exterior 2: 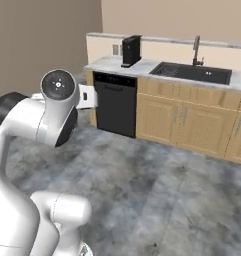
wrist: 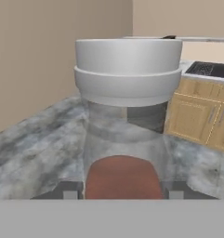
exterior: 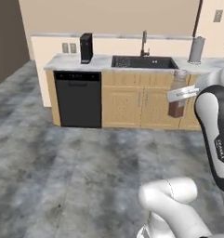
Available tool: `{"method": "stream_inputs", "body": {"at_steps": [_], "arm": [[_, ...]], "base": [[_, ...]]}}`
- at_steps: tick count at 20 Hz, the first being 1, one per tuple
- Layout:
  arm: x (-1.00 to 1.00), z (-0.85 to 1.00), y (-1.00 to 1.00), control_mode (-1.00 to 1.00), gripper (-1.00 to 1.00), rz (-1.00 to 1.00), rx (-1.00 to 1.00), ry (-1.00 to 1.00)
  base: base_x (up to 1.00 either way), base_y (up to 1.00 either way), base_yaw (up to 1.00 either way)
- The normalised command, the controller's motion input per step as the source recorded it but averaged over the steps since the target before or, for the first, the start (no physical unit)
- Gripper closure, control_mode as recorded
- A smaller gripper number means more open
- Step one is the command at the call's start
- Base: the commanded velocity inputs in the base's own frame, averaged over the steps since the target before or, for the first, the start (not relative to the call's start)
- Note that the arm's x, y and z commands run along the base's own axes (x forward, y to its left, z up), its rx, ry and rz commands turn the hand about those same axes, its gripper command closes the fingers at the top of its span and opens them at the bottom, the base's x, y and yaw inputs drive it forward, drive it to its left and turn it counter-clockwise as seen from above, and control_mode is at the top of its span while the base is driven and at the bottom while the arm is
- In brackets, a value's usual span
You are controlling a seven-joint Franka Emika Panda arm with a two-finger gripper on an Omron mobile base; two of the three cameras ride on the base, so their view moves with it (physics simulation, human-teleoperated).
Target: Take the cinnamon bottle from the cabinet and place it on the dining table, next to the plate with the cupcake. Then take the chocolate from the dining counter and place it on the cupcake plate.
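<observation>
Above the grey kitchen floor [exterior: 62,162], my jaws hold the small clear glass cinnamon bottle [wrist: 125,139] with red-brown contents; a jolt in transit could shake it loose.

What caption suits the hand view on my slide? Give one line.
Gripper holds the cinnamon bottle upright, pale cap nearest the camera, above the grey kitchen floor.

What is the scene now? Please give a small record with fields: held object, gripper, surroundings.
held object: cinnamon bottle, upright, reddish-brown contents, pale grey cap
gripper: gripper shut on the bottle, carried in the air above the grey floor
surroundings: counter with sink, black dishwasher, wooden cabinet doors
</observation>
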Motion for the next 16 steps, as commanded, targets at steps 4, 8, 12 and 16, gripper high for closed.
{"method": "stream_inputs", "body": {"at_steps": [4,8,12,16], "arm": [[0.00,0.00,0.00,1.00,1.00,0.00,0.00,0.00],[0.00,0.00,0.00,1.00,1.00,0.00,0.00,0.00],[0.00,0.00,0.00,1.00,1.00,0.00,0.00,0.00],[0.00,0.00,0.00,1.00,1.00,0.00,0.00,0.00]], "base": [[1.00,0.96,-0.02],[1.00,0.99,-0.03],[1.00,0.90,-0.07],[1.00,0.86,-0.10]]}}
